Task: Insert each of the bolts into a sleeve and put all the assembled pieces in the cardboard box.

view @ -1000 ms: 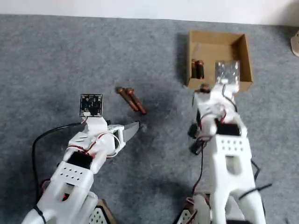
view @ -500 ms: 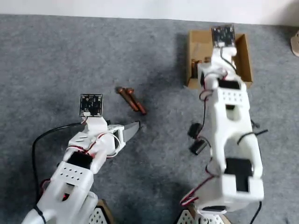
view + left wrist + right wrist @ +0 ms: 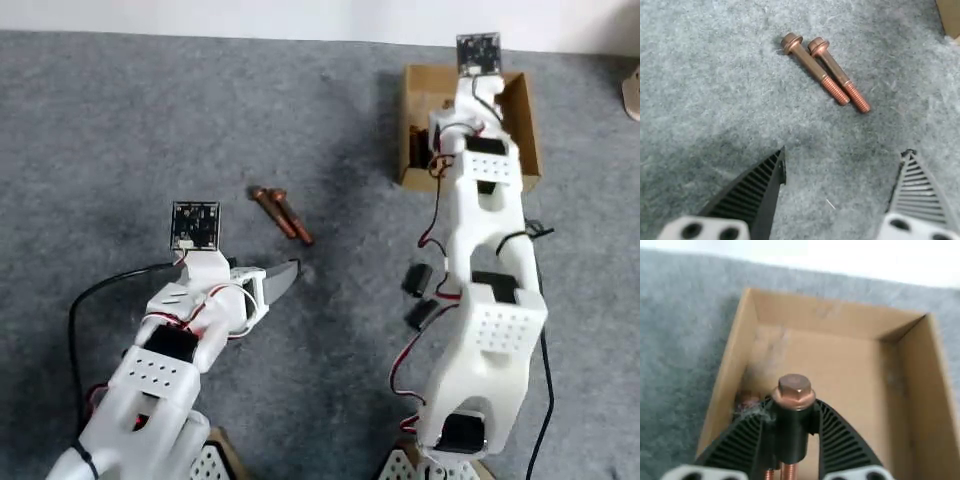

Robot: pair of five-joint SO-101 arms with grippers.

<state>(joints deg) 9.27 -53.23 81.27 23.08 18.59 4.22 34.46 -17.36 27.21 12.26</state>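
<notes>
Two copper bolts (image 3: 282,213) lie side by side on the grey carpet, and the left wrist view shows one bolt (image 3: 812,68) beside the other bolt (image 3: 839,75). My left gripper (image 3: 845,156) stands open just short of them, its tip (image 3: 285,275) near their threaded ends. My right gripper (image 3: 792,412) is shut on a black sleeve with a bolt through it (image 3: 794,410) and holds it above the cardboard box (image 3: 840,315). The right arm (image 3: 480,200) stretches over the box (image 3: 525,110). Assembled pieces (image 3: 418,142) lie inside by the left wall.
Two loose black sleeves (image 3: 417,278) (image 3: 422,313) lie on the carpet beside the right arm. A corner of the box (image 3: 950,15) shows in the left wrist view. Open carpet lies left of the bolts and between the arms.
The right arm has stretched forward from the box's near edge to over its inside, carrying the assembled piece. The left arm and the two bolts have not moved.
</notes>
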